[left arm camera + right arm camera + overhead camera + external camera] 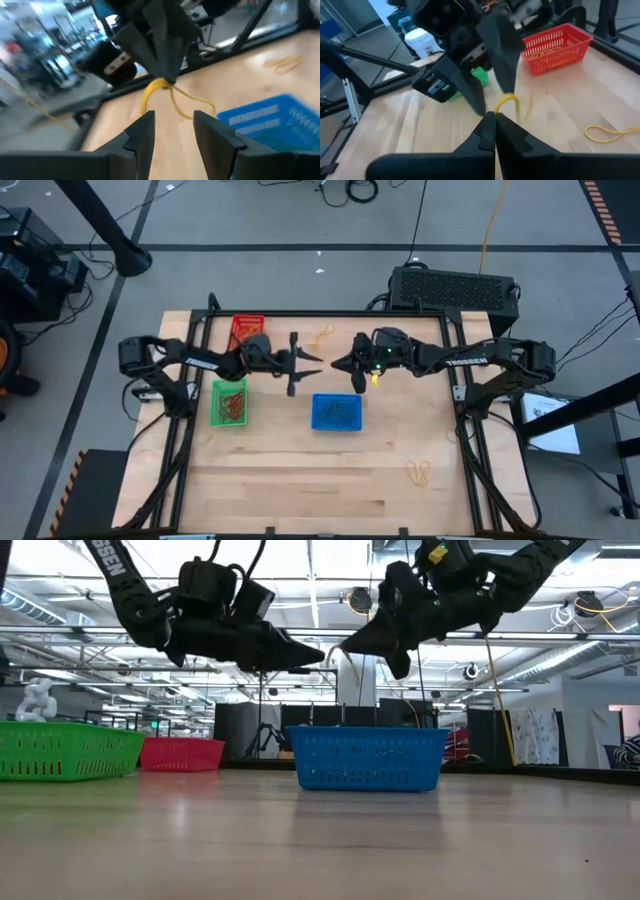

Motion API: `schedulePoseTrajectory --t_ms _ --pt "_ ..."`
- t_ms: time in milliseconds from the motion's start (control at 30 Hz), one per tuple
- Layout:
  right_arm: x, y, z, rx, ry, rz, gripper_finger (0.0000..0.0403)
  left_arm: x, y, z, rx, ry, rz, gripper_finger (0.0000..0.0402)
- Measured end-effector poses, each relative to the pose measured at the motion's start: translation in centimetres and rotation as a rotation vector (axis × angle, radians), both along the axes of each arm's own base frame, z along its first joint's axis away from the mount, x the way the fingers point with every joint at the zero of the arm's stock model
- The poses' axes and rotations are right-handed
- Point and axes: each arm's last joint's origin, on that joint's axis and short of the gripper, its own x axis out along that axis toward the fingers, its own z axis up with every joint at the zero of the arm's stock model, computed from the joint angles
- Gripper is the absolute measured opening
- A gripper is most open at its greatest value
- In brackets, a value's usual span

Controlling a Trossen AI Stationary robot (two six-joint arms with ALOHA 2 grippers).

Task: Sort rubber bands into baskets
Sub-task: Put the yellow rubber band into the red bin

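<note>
High view, looking straight down: my two dark arms meet tip to tip above the middle of the wooden table (300,480). My left gripper (306,364) is partly open, fingers released, holding nothing. My right gripper (340,364) faces it, just beside it, fingers clenched on a yellow rubber band (509,104) that dangles from their tips in the air between us.

From the right wrist view, that band hangs as a small curved loop just past my closed fingertips, with the left gripper's open fingers close on either side of it. From the left wrist view, the same band droops below the right gripper's pinched point.

Three baskets sit on the table. The blue basket (337,412) lies just in front of my grippers, with dark bands inside. The green basket (229,402) is under my left arm, holding reddish bands. The red basket (246,330) sits behind it, near the table's far edge, with yellow bands inside.

Loose yellow bands lie on the wood: one cluster (322,335) near the far edge, another (419,472) toward the near right.
</note>
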Motion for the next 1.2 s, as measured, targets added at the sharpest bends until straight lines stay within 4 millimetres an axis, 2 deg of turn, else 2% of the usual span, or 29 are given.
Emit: schedulePoseTrajectory --t_ms 200,467,667,800,900,1200 --pt "-0.2 0.1 -0.5 0.025 0.053 0.019 0.0000 0.7 -1.8 0.4 0.254 -0.020 0.152 0.0144" --pt "-0.2 0.1 -0.7 0.031 0.070 0.019 0.0000 1.1 -3.6 0.4 0.464 -0.018 0.105 0.0144" --pt "-0.2 0.2 -0.7 0.032 0.072 0.019 0.0000 2.1 -3.5 1.2 0.477 -0.019 0.101 0.0144" --pt "-0.2 0.2 -0.7 0.036 0.072 0.019 0.0000 3.2 -3.3 0.6 0.466 0.043 0.070 0.0144" --pt "-0.2 0.3 -0.7 0.031 0.080 0.025 0.0000 3.8 -3.1 0.2 0.469 0.068 0.112 0.0144" --pt "-0.3 0.4 -0.9 0.027 0.094 0.055 0.0000 3.8 -3.0 0.2 0.473 0.080 0.148 0.0144"
